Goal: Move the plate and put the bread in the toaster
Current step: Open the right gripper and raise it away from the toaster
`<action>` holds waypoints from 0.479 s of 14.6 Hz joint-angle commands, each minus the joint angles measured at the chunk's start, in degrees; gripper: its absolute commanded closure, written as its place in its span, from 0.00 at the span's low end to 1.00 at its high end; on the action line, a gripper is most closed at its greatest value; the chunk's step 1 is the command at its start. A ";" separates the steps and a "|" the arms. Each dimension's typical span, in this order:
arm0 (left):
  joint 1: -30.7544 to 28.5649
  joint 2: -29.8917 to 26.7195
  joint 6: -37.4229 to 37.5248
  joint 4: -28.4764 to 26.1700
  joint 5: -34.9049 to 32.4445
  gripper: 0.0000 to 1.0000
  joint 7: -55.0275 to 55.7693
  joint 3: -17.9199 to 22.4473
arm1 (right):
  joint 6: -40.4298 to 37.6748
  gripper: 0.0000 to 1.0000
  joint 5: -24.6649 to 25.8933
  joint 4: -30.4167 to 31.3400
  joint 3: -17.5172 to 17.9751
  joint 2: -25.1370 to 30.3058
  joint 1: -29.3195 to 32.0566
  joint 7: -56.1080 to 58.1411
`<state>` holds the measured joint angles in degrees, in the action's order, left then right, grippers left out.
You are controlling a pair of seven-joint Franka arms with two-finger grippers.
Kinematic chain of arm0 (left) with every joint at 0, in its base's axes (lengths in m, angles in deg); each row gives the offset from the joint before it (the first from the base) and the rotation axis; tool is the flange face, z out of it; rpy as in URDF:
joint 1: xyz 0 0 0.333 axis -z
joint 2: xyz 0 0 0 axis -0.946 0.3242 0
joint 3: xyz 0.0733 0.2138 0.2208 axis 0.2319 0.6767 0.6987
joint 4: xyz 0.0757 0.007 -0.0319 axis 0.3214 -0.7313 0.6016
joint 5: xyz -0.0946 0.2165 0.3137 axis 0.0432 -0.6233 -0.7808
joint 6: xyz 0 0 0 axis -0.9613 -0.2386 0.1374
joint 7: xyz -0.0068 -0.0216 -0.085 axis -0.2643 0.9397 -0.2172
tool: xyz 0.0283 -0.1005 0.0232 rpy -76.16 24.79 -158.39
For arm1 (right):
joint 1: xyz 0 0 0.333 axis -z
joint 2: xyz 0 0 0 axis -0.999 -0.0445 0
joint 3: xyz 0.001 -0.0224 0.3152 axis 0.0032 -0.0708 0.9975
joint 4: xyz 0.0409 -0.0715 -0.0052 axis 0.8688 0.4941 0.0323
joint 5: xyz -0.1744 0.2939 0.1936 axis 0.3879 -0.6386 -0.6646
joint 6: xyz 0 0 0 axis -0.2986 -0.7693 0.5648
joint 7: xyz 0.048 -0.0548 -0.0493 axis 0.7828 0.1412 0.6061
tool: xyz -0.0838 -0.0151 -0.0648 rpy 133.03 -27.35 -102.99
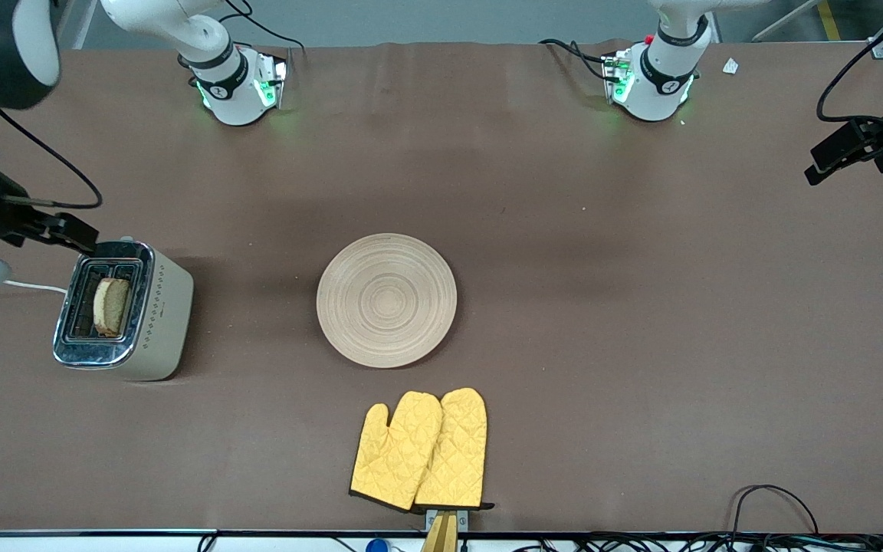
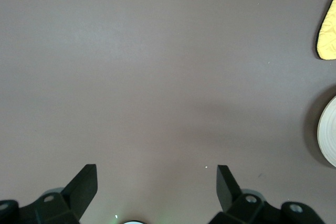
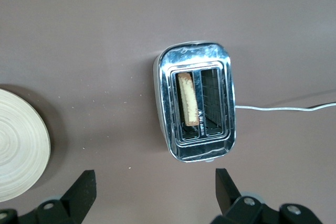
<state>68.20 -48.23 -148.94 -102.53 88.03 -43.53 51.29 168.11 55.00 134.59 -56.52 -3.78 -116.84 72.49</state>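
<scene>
The round wooden plate [image 1: 386, 300] lies bare at the middle of the table; its edge shows in the left wrist view [image 2: 329, 139] and the right wrist view [image 3: 18, 145]. The cream toaster [image 1: 162, 314] stands toward the right arm's end. The bread [image 1: 110, 307] stands upright in the toaster's slot on the plate's side, its top edge showing [image 3: 188, 99] inside the chrome top [image 3: 199, 61]. My right gripper [image 1: 66, 230] hangs open and empty above the table beside the toaster [image 3: 155, 179]. My left gripper [image 1: 848, 153] is open and empty, high over bare table at the left arm's end [image 2: 156, 174].
Two yellow oven mitts [image 1: 420, 451] lie side by side nearer the front camera than the plate; one edge shows in the left wrist view [image 2: 328, 30]. The toaster's white cord [image 3: 278, 108] runs off toward the table's end. Cables lie along the front edge [image 1: 771, 506].
</scene>
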 commanded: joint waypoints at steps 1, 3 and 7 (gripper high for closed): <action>-0.19 -0.43 0.31 -0.22 0.49 0.00 -1.08 -0.03 | -1.12 0.00 -2.01 1.36 -2.33 5.54 0.30 6.28; -0.10 -0.25 0.31 -0.04 0.23 0.00 -0.90 -0.03 | -4.55 0.00 -2.10 1.72 -2.87 7.92 0.21 7.54; -0.10 -0.25 0.31 0.05 -0.21 0.00 -0.73 -0.03 | 1.13 0.00 -1.92 13.82 -0.60 14.85 3.09 7.98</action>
<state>68.19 -48.22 -148.94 -102.59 88.03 -43.53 51.29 164.67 54.00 139.13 -59.46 5.62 -116.41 79.87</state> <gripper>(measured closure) 0.000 0.000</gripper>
